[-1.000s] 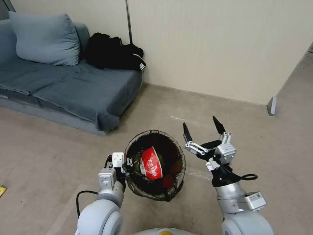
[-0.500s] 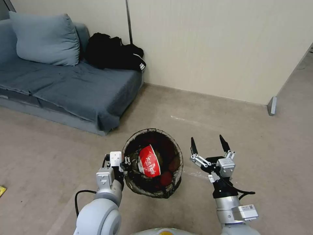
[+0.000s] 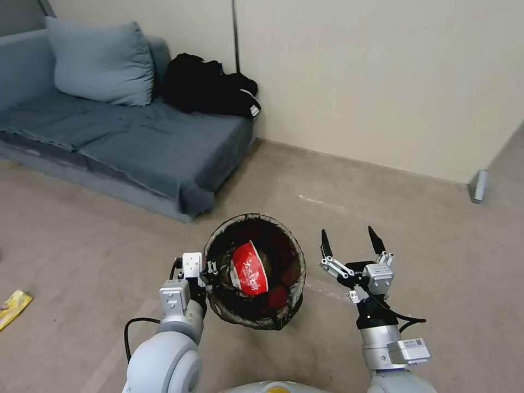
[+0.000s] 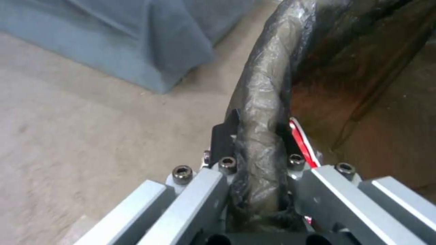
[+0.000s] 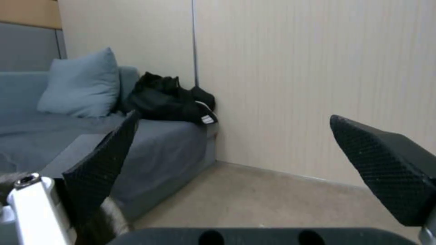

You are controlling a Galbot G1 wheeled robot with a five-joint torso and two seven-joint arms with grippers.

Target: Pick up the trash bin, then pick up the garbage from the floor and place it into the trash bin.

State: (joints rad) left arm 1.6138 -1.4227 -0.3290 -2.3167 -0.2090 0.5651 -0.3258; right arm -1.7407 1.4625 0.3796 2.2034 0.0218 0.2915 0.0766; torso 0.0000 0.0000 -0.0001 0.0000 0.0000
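My left gripper (image 3: 210, 275) is shut on the rim of the trash bin (image 3: 284, 314), which hangs above the floor with its dark bag liner folded over the edge. The left wrist view shows that gripper (image 4: 257, 136) clamping the liner-covered bin rim (image 4: 263, 102). Inside the bin lies garbage: a crushed red-and-white paper cup (image 3: 248, 270) and other reddish pieces. My right gripper (image 3: 350, 243) stands open and empty just right of the bin, its black fingertips (image 5: 381, 163) pointing up. A yellow wrapper (image 3: 13, 307) lies on the floor at the far left.
A blue-grey sofa (image 3: 125, 147) with a cushion (image 3: 101, 63) and a black bag (image 3: 210, 87) stands at the back left against the beige wall (image 3: 382, 82). A grey doorstop-like post (image 3: 479, 186) sits at the right. Carpet stretches between them.
The right arm drew back and lowered beside the bin, staying open. The camera then turned left, shifting the scene right and bringing the yellow wrapper further into view. The left gripper kept holding the bin.
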